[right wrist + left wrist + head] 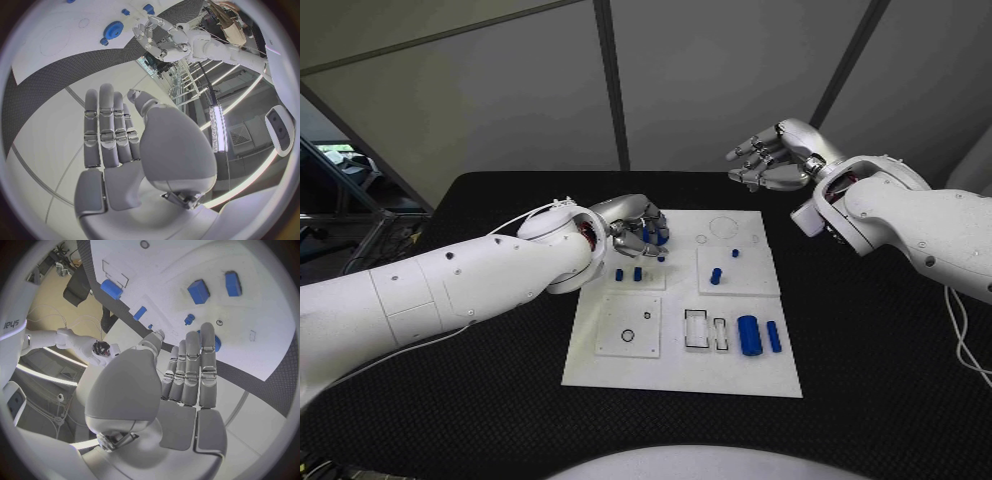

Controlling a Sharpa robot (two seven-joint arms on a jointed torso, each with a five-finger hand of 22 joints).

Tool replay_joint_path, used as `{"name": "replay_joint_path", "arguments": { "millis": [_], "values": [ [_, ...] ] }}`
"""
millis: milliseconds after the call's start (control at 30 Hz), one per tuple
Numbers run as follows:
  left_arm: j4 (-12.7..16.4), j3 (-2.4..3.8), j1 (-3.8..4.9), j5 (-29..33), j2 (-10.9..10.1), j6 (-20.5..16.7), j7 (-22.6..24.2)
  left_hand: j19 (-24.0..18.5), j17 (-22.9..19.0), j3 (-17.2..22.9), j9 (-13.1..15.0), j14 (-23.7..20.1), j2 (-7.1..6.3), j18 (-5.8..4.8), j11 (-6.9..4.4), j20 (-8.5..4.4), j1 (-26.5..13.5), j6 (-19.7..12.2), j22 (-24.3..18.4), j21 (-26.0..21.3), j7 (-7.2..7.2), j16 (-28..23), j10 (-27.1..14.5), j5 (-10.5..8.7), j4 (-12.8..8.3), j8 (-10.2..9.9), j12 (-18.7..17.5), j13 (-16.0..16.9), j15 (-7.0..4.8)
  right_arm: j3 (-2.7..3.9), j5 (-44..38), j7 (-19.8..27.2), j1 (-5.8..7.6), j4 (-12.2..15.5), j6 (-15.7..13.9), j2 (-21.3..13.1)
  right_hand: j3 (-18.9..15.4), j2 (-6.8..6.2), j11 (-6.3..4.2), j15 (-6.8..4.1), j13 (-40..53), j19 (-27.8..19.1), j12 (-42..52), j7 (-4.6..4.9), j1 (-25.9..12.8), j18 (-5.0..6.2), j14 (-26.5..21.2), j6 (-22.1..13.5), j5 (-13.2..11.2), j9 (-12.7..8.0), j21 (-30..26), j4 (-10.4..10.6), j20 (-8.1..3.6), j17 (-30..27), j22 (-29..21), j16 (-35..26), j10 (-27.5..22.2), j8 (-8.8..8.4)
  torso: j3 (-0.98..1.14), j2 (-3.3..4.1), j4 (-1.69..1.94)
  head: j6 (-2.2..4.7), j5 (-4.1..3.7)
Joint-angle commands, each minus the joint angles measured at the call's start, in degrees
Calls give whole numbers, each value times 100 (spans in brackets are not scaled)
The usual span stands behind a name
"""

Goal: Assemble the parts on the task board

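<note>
Black table (pixel 473 400) margin around task board (pixel 682 375), hands (pixel 635 225) apart.

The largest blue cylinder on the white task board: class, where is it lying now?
In the head view, the largest blue cylinder lies near the white task board's near right corner, between a rectangular slot and a thinner blue pin.

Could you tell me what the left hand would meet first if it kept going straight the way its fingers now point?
Probably the blue gear on the task board: the left hand points at it with fingers straight and holds nothing. How far above the board it sits is unclear.
</note>
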Motion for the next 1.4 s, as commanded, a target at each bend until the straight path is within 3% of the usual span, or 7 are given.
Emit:
{"name": "replay_joint_path", "arguments": {
  "millis": [33, 167, 300, 367, 500, 767, 1400],
  "values": [
    [-174, -25, 14, -901, 138, 221, 423, 365, 890, -70, -184, 649, 8, 14, -31, -51, 72, 109, 154, 264, -15, 1059, 152, -16, 20, -88, -52, -162, -48, 3, 15, 44, 11, -3, 1, 8, 23, 9, 7, 8, -8, 21, -18, 8, -44, 61, 46, 31, 32, 1, -40, 2, 14, 7, -5, -38, -20, -1, -2, 2, 7, 11, -8],
    [-355, -51, 12, -1216, 292, 304, 398, 926, 1788, -116, -429, 1081, 9, -195, -53, -102, 117, 255, 1321, 1722, -29, 2100, 265, -14, 49, -199, -117, -358, -77, 2, 15, 43, 11, -4, 7, 18, 23, 9, 7, 8, -8, 21, -18, 8, -44, 61, 46, 31, 32, 1, -40, 2, 14, 7, -5, -38, -20, -1, 2, 5, 2, 16, 1],
    [-489, -60, 11, -1388, 390, 380, 321, 1171, 2005, -155, -580, 1233, 4, -310, -38, -111, 141, 314, 1961, 2502, -23, 2425, 196, -17, 65, -273, -220, -500, -78, 2, 15, 41, 11, -5, 6, 21, 23, 9, 7, 8, -8, 21, -18, 8, -44, 61, 46, 31, 32, 1, -40, 2, 14, 7, -5, -38, -20, -1, 2, -7, 11, -2, -1],
    [-541, -62, 10, -1443, 423, 394, 278, 1389, 2395, -154, -649, 1471, 25, -410, -37, -121, 168, 324, 2459, 3135, -18, 2778, 194, -15, 65, -309, -251, -560, -86, 2, 15, 40, 11, -2, 6, 20, 23, 9, 7, 8, -8, 21, -18, 8, -44, 61, 46, 31, 32, 1, -40, 2, 14, 7, -5, -38, -20, -1, 2, -1, 7, 11, 28],
    [-618, -64, 8, -1500, 477, 475, 206, 1552, 2666, -135, -738, 1632, 53, -497, -38, -129, 212, 378, 2905, 3688, -28, 3036, 167, -11, 58, -333, -286, -641, -88, 2, 15, 38, 11, 1, 6, 18, 23, 9, 7, 8, -8, 21, -18, 8, -44, 61, 46, 31, 32, 1, -40, 2, 14, 7, -5, -38, -20, -1, 1, 0, 5, 10, 11],
    [-746, -67, 4, -1635, 600, 740, 108, 1678, 2912, -54, -837, 1778, 89, -569, -75, -152, 264, 526, 3285, 4153, -83, 3265, 255, -7, 53, -341, -292, -733, -122, 2, 15, 35, 11, 3, 14, 29, 23, 9, 7, 8, -8, 21, -18, 8, -44, 61, 46, 31, 32, 1, -40, 2, 14, 7, -5, -38, -20, -1, 2, 1, 6, 9, 25],
    [-895, -69, -3, -1665, 663, 842, 53, 1701, 2990, 229, -948, 1845, 107, -587, -110, -181, 373, 765, 3427, 4298, -120, 3375, 462, 6, 23, -382, -423, -907, -162, 1, 15, 36, 11, 6, 18, 36, 28, 13, 7, 8, -12, 24, -20, 7, -41, 62, 52, 33, 35, 2, -47, -2, 14, 11, -8, -54, -20, 1, -1, -6, 4, -14, 34]
  ]
}}
